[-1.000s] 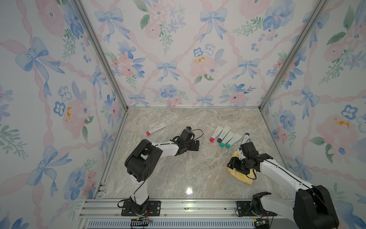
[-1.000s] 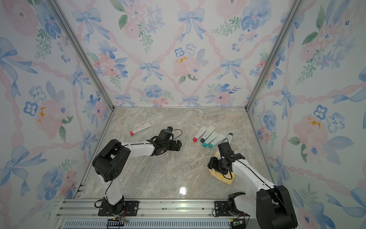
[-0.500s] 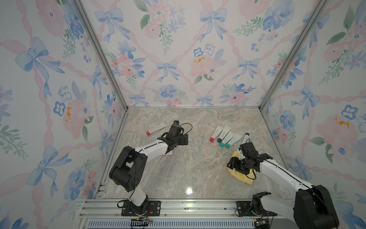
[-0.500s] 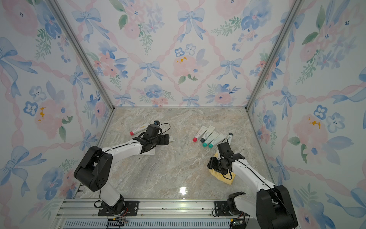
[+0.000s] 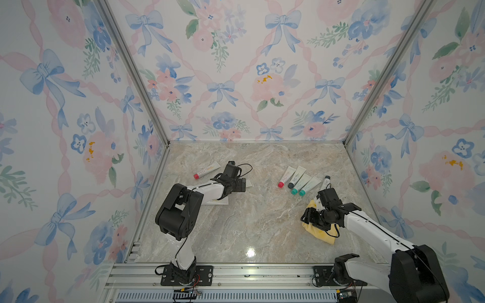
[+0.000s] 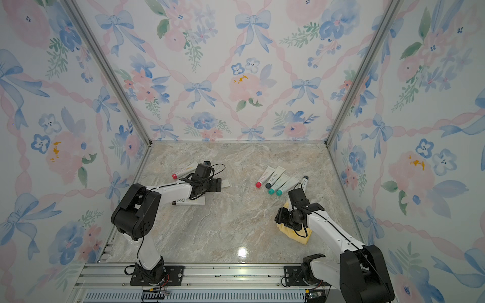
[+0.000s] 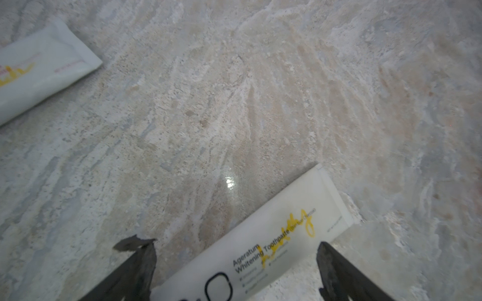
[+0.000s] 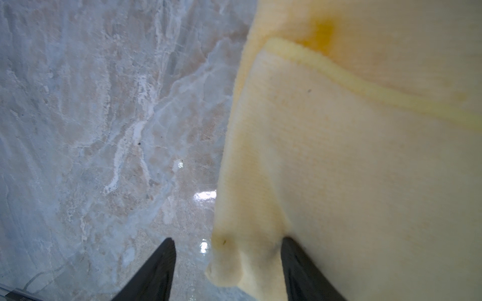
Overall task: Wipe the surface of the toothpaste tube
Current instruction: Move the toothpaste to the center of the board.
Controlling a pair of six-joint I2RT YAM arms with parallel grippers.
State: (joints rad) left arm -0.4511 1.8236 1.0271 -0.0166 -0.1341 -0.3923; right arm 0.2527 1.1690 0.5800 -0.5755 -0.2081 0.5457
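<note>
On the marble floor [image 5: 262, 223], in both top views, the left gripper [image 5: 243, 185] hangs low with its jaws spread over a toothpaste tube [image 5: 248, 183], whose flat tail pokes out past the fingertips. A red-capped tube [image 5: 207, 171] lies just behind it, another white tube [image 6: 189, 201] lies under the left arm, and a row of tubes [image 5: 298, 181] sits off to the right. The right gripper [image 5: 306, 217] is down on a yellow cloth [image 5: 324, 236] near that row. From the left wrist, the toothpaste tube lies flat and slantwise between two wide-apart fingers [image 7: 138, 260], and neither clearly touches it. From the right wrist, the jaws stand parted, one finger [image 8: 300, 260] pressed onto the cloth and the other over bare marble beside its corner, with nothing pinched.
</note>
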